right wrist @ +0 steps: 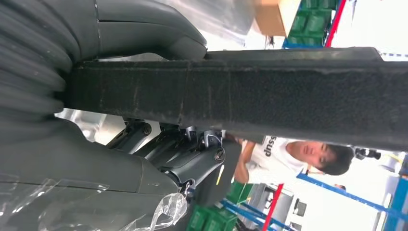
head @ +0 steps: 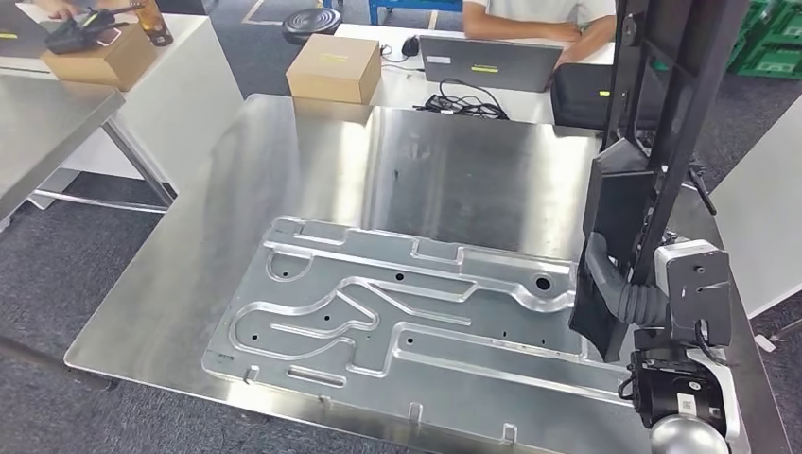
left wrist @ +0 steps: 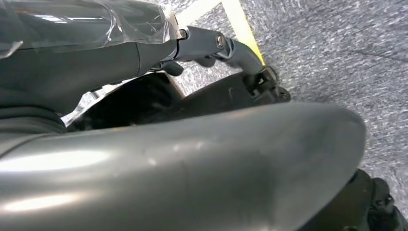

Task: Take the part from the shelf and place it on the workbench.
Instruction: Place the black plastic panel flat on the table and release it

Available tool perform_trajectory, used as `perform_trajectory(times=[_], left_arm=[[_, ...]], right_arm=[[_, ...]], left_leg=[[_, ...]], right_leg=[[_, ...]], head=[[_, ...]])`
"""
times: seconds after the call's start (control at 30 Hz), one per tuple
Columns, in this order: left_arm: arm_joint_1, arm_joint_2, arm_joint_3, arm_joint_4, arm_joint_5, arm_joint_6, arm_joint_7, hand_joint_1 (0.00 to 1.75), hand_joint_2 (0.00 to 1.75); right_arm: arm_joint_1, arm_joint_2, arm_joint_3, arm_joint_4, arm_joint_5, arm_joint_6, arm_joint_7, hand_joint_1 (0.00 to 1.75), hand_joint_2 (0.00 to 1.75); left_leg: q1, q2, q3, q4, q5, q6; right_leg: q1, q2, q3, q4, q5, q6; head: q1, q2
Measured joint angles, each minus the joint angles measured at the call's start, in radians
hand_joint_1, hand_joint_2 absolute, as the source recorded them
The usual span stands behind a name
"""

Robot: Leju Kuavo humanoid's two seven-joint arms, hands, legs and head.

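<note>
The part (head: 662, 104), a long black bar-shaped piece with a rough, felt-like face, stands nearly upright at the right side of the head view, rising from the right hand (head: 605, 284) to beyond the picture's upper edge. It hangs above the right edge of the workbench (head: 284, 170), and whether its lower end touches the surface cannot be told. In the right wrist view the bar (right wrist: 269, 101) runs straight across the picture, with the thick grey thumb on one side of it and the dark fingers (right wrist: 192, 159) curled against the other, so the right hand (right wrist: 144, 139) grips it. The right forearm comes up from the lower right corner of the head view, its ribbed grey cover bent toward the part.

The left hand (left wrist: 226, 48) appears in its wrist view over grey carpet with a yellow line; its dark fingers are bent, but the hand is open.

On the shiny workbench lies a large stamped metal panel (head: 397, 312) with raised channels, just left of the held part. Beyond the bench, a cardboard box (head: 333, 68) and a laptop (head: 490, 62) sit on a white table, where a person (head: 530, 19) sits.
</note>
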Motion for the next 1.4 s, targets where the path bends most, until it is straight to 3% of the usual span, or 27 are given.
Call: perform_trajectory(times=[0.03, 0.1, 0.17, 0.23, 0.3, 0.33, 0.37, 0.43, 0.5, 0.57, 0.63, 0.7, 0.77, 0.8, 0.83, 0.9, 0.93, 0.97, 1.0, 1.07, 1.13, 1.2, 1.3, 1.33, 1.37, 1.4], left_arm=[[-0.002, 0.000, -0.001, 0.000, -0.001, -0.001, 0.001, 0.00, 0.00], [-0.007, 0.000, -0.003, 0.000, 0.001, -0.006, 0.000, 0.00, 0.00], [-0.012, 0.001, -0.005, 0.000, 0.006, -0.015, -0.019, 0.00, 0.00], [-0.012, 0.011, -0.006, 0.000, 0.014, -0.036, -0.068, 0.00, 0.00], [-0.006, 0.026, -0.006, 0.000, 0.022, -0.057, -0.115, 0.00, 0.00], [-0.001, 0.032, -0.006, 0.000, 0.025, -0.062, -0.133, 0.00, 0.00], [0.004, 0.036, -0.006, 0.000, 0.028, -0.063, -0.146, 0.00, 0.00], [0.008, 0.041, -0.006, 0.000, 0.034, -0.058, -0.147, 0.00, 0.00], [0.004, 0.038, -0.006, 0.000, 0.041, -0.048, -0.117, 0.00, 0.00], [-0.002, 0.029, -0.006, -0.001, 0.045, -0.046, -0.087, 0.00, 0.00], [-0.009, 0.022, -0.006, -0.001, 0.037, -0.056, -0.065, 0.00, 0.00], [-0.015, 0.013, -0.009, -0.001, 0.012, -0.062, -0.049, 0.00, 0.00], [-0.016, 0.001, -0.014, -0.002, -0.013, -0.043, -0.071, 0.00, 0.00], [-0.016, -0.004, -0.015, -0.002, -0.019, -0.028, -0.099, 0.00, 0.00], [-0.017, -0.009, -0.016, -0.002, -0.024, -0.013, -0.130, 0.00, 0.00], [-0.019, -0.013, -0.016, -0.003, -0.027, 0.011, -0.193, 0.00, 0.00], [-0.021, -0.015, -0.016, -0.004, -0.028, 0.021, -0.225, 0.00, 0.00], [-0.022, -0.016, -0.016, -0.004, -0.028, 0.029, -0.254, 0.00, 0.00], [-0.022, -0.019, -0.016, -0.005, -0.025, 0.031, -0.273, 0.00, 0.00], [-0.022, -0.025, -0.016, -0.007, -0.016, 0.022, -0.282, 0.00, 0.00], [-0.019, -0.029, -0.016, -0.008, -0.006, 0.010, -0.284, 0.00, 0.87], [-0.016, -0.030, -0.016, -0.008, -0.001, 0.003, -0.282, 0.00, 1.75], [-0.014, -0.034, -0.016, -0.009, -0.005, 0.001, -0.257, 0.00, 0.44], [-0.016, -0.036, -0.016, -0.009, -0.006, 0.000, -0.242, 0.00, 0.00], [-0.018, -0.037, -0.016, -0.010, -0.005, -0.005, -0.224, 0.00, 0.00], [-0.020, -0.037, -0.016, -0.010, -0.004, -0.011, -0.204, 0.00, 0.00]], right_arm=[[-0.021, 0.000, 0.007, 0.002, 0.011, -0.003, 0.001, 1.75, 1.75], [-0.062, 0.000, 0.017, 0.004, 0.042, 0.002, 0.012, 1.75, 1.75], [-0.100, -0.001, 0.025, 0.008, 0.081, 0.023, 0.024, 1.75, 1.75], [-0.121, -0.002, 0.037, 0.014, 0.118, 0.045, 0.028, 1.75, 1.75], [-0.128, -0.002, 0.054, 0.020, 0.148, 0.061, 0.028, 1.75, 1.75], [-0.131, -0.002, 0.061, 0.023, 0.164, 0.069, 0.028, 1.75, 1.75], [-0.137, -0.002, 0.067, 0.026, 0.185, 0.081, 0.030, 1.75, 1.75], [-0.162, -0.002, 0.079, 0.033, 0.260, 0.128, 0.039, 1.75, 1.75], [-0.198, -0.002, 0.094, 0.041, 0.353, 0.198, 0.052, 1.75, 1.75], [-0.232, -0.002, 0.109, 0.052, 0.419, 0.262, 0.064, 1.75, 1.75], [-0.268, -0.002, 0.126, 0.061, 0.500, 0.343, 0.071, 1.75, 1.75], [-0.313, -0.001, 0.158, 0.075, 0.637, 0.465, 0.073, 1.75, 1.75], [-0.338, -0.001, 0.191, 0.094, 0.734, 0.559, 0.073, 1.75, 1.75], [-0.340, -0.001, 0.203, 0.101, 0.749, 0.578, 0.075, 1.75, 1.75], [-0.338, -0.001, 0.212, 0.108, 0.751, 0.583, 0.076, 1.75, 1.75], [-0.338, -0.001, 0.222, 0.114, 0.752, 0.578, 0.078, 1.75, 1.75], [-0.338, -0.002, 0.225, 0.116, 0.755, 0.573, 0.080, 1.75, 1.75], [-0.335, -0.003, 0.226, 0.118, 0.761, 0.569, 0.082, 1.75, 1.75], [-0.330, -0.003, 0.226, 0.119, 0.771, 0.566, 0.084, 1.75, 1.75], [-0.318, -0.005, 0.226, 0.124, 0.792, 0.566, 0.087, 1.75, 1.75], [-0.309, -0.008, 0.226, 0.128, 0.808, 0.570, 0.087, 0.87, 0.87], [-0.303, -0.013, 0.223, 0.133, 0.818, 0.574, 0.084, 0.00, 0.00], [-0.302, -0.017, 0.216, 0.137, 0.826, 0.582, 0.080, 0.00, 0.00], [-0.303, -0.017, 0.215, 0.138, 0.829, 0.586, 0.079, 0.00, 0.00], [-0.303, -0.017, 0.214, 0.140, 0.832, 0.592, 0.080, 0.00, 0.00], [-0.304, -0.017, 0.214, 0.142, 0.836, 0.597, 0.080, 0.00, 0.00]], left_leg=[[0.001, 0.001, 0.002, 0.005, -0.007, -0.002], [0.004, 0.003, -0.010, 0.036, -0.008, -0.010], [0.009, 0.004, -0.075, 0.147, -0.012, -0.026], [0.012, 0.005, -0.169, 0.290, -0.055, -0.038], [0.009, 0.004, -0.230, 0.342, -0.085, -0.035], [0.005, 0.004, -0.238, 0.315, -0.067, -0.023], [-0.002, 0.004, -0.235, 0.259, -0.025, -0.006], [-0.028, 0.002, -0.214, 0.113, 0.098, 0.043], [-0.052, -0.002, -0.194, 0.027, 0.164, 0.068], [-0.058, -0.004, -0.172, -0.006, 0.167, 0.068], [-0.050, -0.003, -0.140, -0.049, 0.175, 0.070], [-0.041, -0.002, -0.110, -0.076, 0.173, 0.070], [-0.034, -0.002, -0.091, -0.079, 0.160, 0.068], [-0.030, -0.003, -0.084, -0.077, 0.152, 0.064], [-0.025, -0.006, -0.079, -0.072, 0.145, 0.060], [-0.016, -0.011, -0.078, -0.050, 0.126, 0.046], [-0.015, -0.012, -0.081, -0.034, 0.114, 0.036], [-0.015, -0.012, -0.087, -0.016, 0.105, 0.028], [-0.016, -0.011, -0.093, -0.003, 0.098, 0.023], [-0.017, -0.010, -0.101, 0.010, 0.094, 0.019], [-0.016, -0.008, -0.107, 0.030, 0.082, 0.016], [-0.011, -0.003, -0.136, 0.116, 0.044, 0.006], [0.005, 0.001, -0.229, 0.312, -0.036, -0.013], [0.010, 0.002, -0.251, 0.344, -0.042, -0.016], [0.013, 0.002, -0.255, 0.338, -0.028, -0.017], [0.014, 0.002, -0.241, 0.291, 0.006, -0.014]], right_leg=[[0.001, 0.001, 0.000, 0.003, -0.009, -0.016], [-0.001, 0.004, 0.008, 0.007, -0.012, -0.030], [-0.002, 0.010, 0.023, 0.006, -0.023, -0.041], [-0.001, 0.015, 0.041, 0.005, -0.039, -0.049], [0.004, 0.019, 0.066, 0.004, -0.058, -0.051], [0.009, 0.022, 0.079, 0.003, -0.066, -0.051], [0.015, 0.024, 0.092, 0.001, -0.074, -0.052], [0.021, 0.026, 0.111, -0.006, -0.085, -0.050], [0.015, 0.026, 0.121, -0.023, -0.088, -0.042], [0.011, 0.025, 0.132, -0.047, -0.089, -0.032], [0.018, 0.020, 0.139, -0.041, -0.106, -0.031], [0.024, 0.016, 0.103, 0.051, -0.159, -0.033], [0.025, 0.016, 0.037, 0.178, -0.206, -0.028], [0.023, 0.016, 0.015, 0.208, -0.200, -0.021], [0.019, 0.016, 0.008, 0.201, -0.170, -0.011], [0.007, 0.012, 0.034, 0.087, -0.071, 0.013], [0.004, 0.010, 0.051, 0.027, -0.036, 0.022], [0.003, 0.009, 0.063, -0.012, -0.019, 0.020], [0.004, 0.010, 0.066, -0.028, -0.019, 0.013], [0.008, 0.013, 0.063, -0.023, -0.029, -0.008], [0.005, 0.015, 0.064, -0.022, -0.031, -0.019], [0.001, 0.019, 0.068, -0.023, -0.032, -0.034], [0.000, 0.025, 0.072, -0.023, -0.035, -0.044], [0.000, 0.027, 0.075, -0.023, -0.037, -0.044], [0.000, 0.029, 0.079, -0.023, -0.039, -0.043], [0.001, 0.030, 0.084, -0.023, -0.042, -0.042]], head=[[0.000, 0.000], [-0.001, 0.000], [-0.002, 0.000], [-0.002, 0.000], [-0.003, 0.000], [-0.003, 0.000], [-0.003, 0.000], [-0.002, 0.000], [-0.001, 0.000], [-0.002, 0.000], [-0.001, 0.000], [0.000, 0.000], [0.001, 0.000], [0.001, 0.000], [0.001, 0.000], [0.001, 0.000], [0.002, 0.000], [0.002, 0.000], [0.002, 0.000], [0.002, 0.000], [0.002, 0.000], [0.001, 0.000], [0.000, 0.000], [0.000, 0.000], [0.000, 0.000], [0.000, 0.000]])
